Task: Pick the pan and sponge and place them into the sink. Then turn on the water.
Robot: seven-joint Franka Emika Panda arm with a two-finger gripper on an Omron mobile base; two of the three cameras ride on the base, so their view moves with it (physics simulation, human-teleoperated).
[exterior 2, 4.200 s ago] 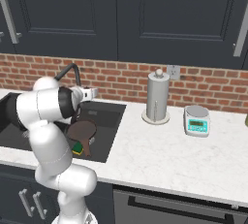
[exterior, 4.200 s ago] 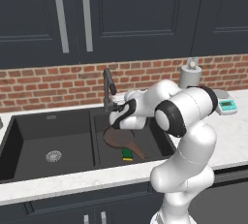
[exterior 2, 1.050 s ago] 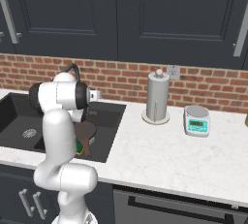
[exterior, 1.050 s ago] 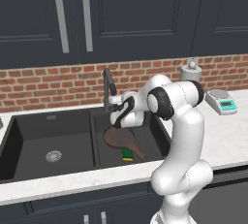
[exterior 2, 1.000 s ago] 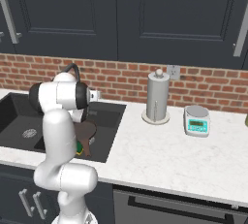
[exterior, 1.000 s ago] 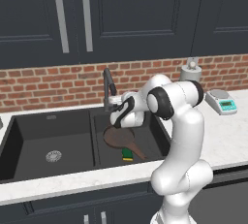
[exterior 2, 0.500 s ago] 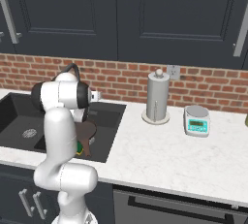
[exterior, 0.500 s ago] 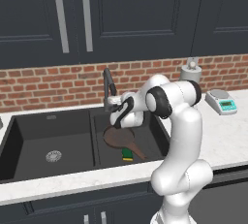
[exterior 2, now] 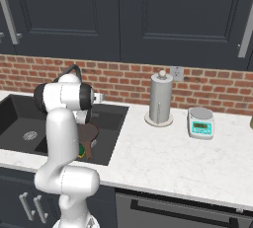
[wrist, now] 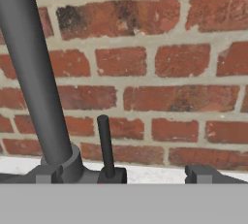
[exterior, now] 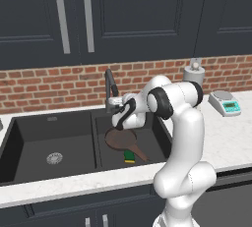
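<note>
The matte black sink [exterior: 29, 123] has the dark-brown pan [exterior: 119, 138] lying in its right basin, handle toward the front. The green and yellow sponge [exterior: 129, 156] rests beside that handle, and also shows as the sponge [exterior 2: 80, 150] below the pan [exterior 2: 89, 133]. My gripper [exterior: 114, 104] sits at the base of the dark arched faucet [exterior: 110, 81]. In the hand view my gripper [wrist: 125, 173] is open, its fingertips [wrist: 203, 172] wide apart on either side of the thin upright lever [wrist: 103, 143], beside the faucet neck [wrist: 30, 72]. No water is in view under the spout.
A brick wall [wrist: 169, 63] stands right behind the faucet. On the white counter to the right are a paper-towel holder [exterior 2: 160, 98] and a small kitchen scale [exterior 2: 201, 123]. Dark cabinets hang above. The left basin [exterior: 54, 150] holds just its drain.
Over the last seconds the arm's elbow swung upright while the hand stayed by the faucet base. In the last second almost nothing moved; the jaws stay open.
</note>
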